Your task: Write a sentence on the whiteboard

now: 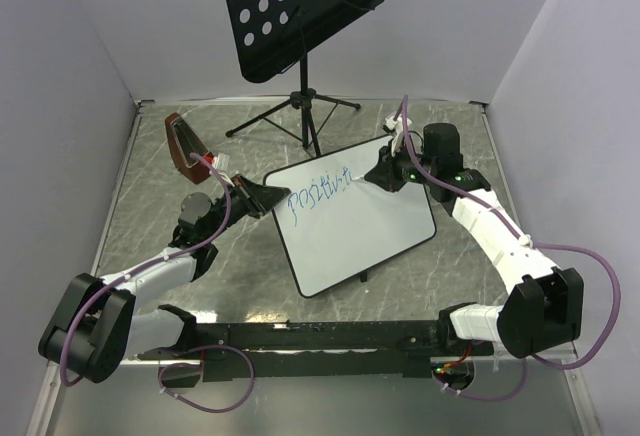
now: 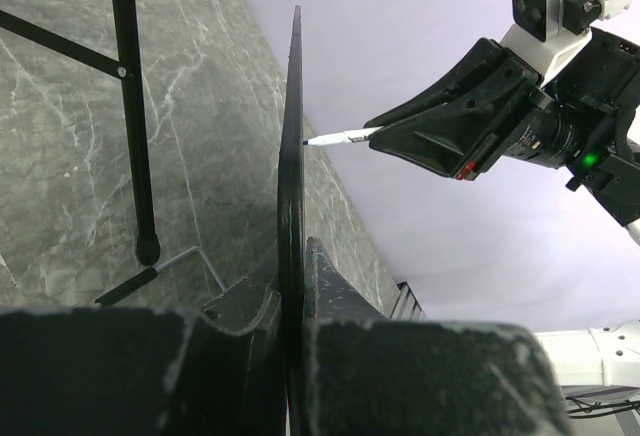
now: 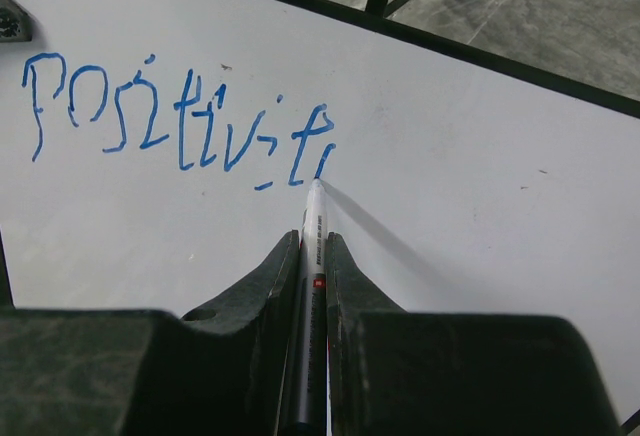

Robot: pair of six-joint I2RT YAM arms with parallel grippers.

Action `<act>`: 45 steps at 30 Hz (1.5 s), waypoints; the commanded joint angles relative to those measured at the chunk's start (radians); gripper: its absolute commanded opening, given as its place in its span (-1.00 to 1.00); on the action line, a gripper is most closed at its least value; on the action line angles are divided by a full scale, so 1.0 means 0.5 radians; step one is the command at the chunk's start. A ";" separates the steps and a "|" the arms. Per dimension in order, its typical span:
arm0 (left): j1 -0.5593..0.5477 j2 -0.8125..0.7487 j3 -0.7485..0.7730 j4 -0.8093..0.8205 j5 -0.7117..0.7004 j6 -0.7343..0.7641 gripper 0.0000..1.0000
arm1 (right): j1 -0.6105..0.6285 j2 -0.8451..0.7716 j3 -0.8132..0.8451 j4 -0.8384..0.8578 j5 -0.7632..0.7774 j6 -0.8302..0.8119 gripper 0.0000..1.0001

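Pinching a marker (image 3: 312, 296) between its two fingers, the right gripper (image 3: 313, 244) holds it like a pencil. The jaws are narrow, with only the marker between them. The marker is dark with a white end. Its tip touches the whiteboard (image 3: 470, 216) right at the foot of the last blue letter.

The sentence (image 3: 180, 121) is not finished. It reads "positivit" in thin, wobbly blue letters, in one line near the far edge of the board. A tiny blue dash sits under the letters, just left of the tip. The rest of the board is white.

The whiteboard is in the middle of the table (image 1: 150, 156), between the two arms. It is turned at an angle, so one corner points back at the arms' bases. The left gripper (image 2: 297, 256) is closed tight on the board's left edge, near the first letter. From the left wrist camera the board looks like a thin black line standing up out of the two fingers. The marker pokes at that line from the right. I cannot tell if the board's underside rests on the table.

Behind the board stands a black music stand (image 1: 300, 6) with round holes. Its thin legs spread out on the grey, stone-look table.
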 commanded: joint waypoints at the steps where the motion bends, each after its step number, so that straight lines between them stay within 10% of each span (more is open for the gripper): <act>1: -0.013 -0.026 0.063 0.240 0.073 0.090 -0.98 | -0.008 -0.071 -0.032 -0.004 -0.013 -0.040 -1.00; 45: -0.013 -0.041 0.036 0.231 0.067 0.096 -0.98 | -0.048 -0.080 -0.032 -0.047 -0.032 -0.061 -1.00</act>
